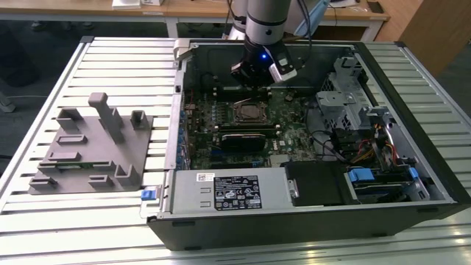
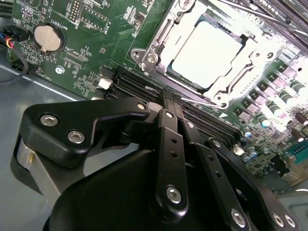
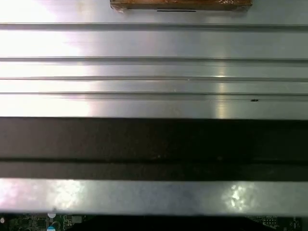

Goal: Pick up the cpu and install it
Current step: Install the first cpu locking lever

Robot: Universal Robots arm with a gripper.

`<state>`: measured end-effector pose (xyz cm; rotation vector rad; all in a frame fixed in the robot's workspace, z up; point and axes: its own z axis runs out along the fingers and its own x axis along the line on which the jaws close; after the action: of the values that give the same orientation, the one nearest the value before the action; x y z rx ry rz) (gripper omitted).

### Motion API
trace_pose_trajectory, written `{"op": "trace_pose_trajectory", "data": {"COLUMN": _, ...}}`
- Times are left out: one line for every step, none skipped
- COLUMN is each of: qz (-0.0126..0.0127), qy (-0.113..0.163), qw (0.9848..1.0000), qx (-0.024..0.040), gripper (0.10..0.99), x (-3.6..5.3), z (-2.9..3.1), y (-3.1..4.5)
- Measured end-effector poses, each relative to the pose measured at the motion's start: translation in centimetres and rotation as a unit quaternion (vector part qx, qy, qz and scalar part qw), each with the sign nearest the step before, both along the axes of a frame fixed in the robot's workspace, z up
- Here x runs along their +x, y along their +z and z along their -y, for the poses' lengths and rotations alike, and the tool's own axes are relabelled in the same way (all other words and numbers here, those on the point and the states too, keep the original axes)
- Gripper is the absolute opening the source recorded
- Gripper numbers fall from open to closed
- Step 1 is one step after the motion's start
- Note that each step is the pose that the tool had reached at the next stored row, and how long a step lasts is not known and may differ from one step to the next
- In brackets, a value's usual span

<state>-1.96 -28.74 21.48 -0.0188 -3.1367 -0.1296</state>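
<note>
The cpu (image 2: pixel 208 52) lies flat in its socket frame (image 2: pixel 159 41) on the green motherboard (image 2: pixel 91 33), just beyond the tips of the gripper (image 2: pixel 168 103), whose black fingers (image 2: pixel 169 144) are pressed together on nothing, hovering inside the open computer case (image 1: pixel 434 182) above the slatted table (image 1: pixel 110 61).

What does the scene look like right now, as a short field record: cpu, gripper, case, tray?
cpu: small flat square chip with shiny silver-white top, lying inside the metal socket frame on the green motherboard
gripper: black linkage gripper, shut, holding nothing, above the board beside the socket
case: open black computer case on the slatted metal table
tray: grey plastic tray at the exterior view's left
</note>
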Motion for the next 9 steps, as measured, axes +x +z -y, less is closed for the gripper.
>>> {"op": "trace_pose_trajectory", "data": {"qz": 0.0, "qy": 0.0, "qw": 1.0, "qx": 0.0001, "gripper": 0.106, "x": 0.02, "z": 0.0, "y": -0.1}}
{"op": "trace_pose_trajectory", "data": {"qz": 0.0, "qy": -0.001, "qw": 1.0, "qx": 0.0001, "gripper": 0.106, "x": 0.05, "z": 0.0, "y": -0.18}}
{"op": "trace_pose_trajectory", "data": {"qz": 0.0, "qy": -0.001, "qw": 1.0, "qx": 0.0001, "gripper": 0.106, "x": 0.07, "z": 0.0, "y": -0.25}}
{"op": "trace_pose_trajectory", "data": {"qz": 0.0, "qy": -0.001, "qw": 1.0, "qx": 0.0, "gripper": 0.106, "x": 0.1, "z": 0.0, "y": -0.32}}
{"op": "trace_pose_trajectory", "data": {"qz": 0.0, "qy": -0.001, "qw": 1.0, "qx": 0.0, "gripper": 0.106, "x": 0.12, "z": 0.0, "y": -0.39}}
{"op": "trace_pose_trajectory", "data": {"qz": 0.0, "qy": -0.002, "qw": 1.0, "qx": 0.0, "gripper": 0.106, "x": 0.14, "z": 0.0, "y": -0.47}}
{"op": "trace_pose_trajectory", "data": {"qz": 0.0, "qy": -0.002, "qw": 1.0, "qx": 0.0, "gripper": 0.106, "x": 0.16, "z": 0.0, "y": -0.55}}
{"op": "trace_pose_trajectory", "data": {"qz": 0.0, "qy": -0.002, "qw": 1.0, "qx": 0.0, "gripper": 0.106, "x": 0.19, "z": 0.0, "y": -0.63}}
{"op": "trace_pose_trajectory", "data": {"qz": 0.0, "qy": -0.002, "qw": 1.0, "qx": 0.0, "gripper": 0.106, "x": 0.21, "z": 0.0, "y": -0.7}}
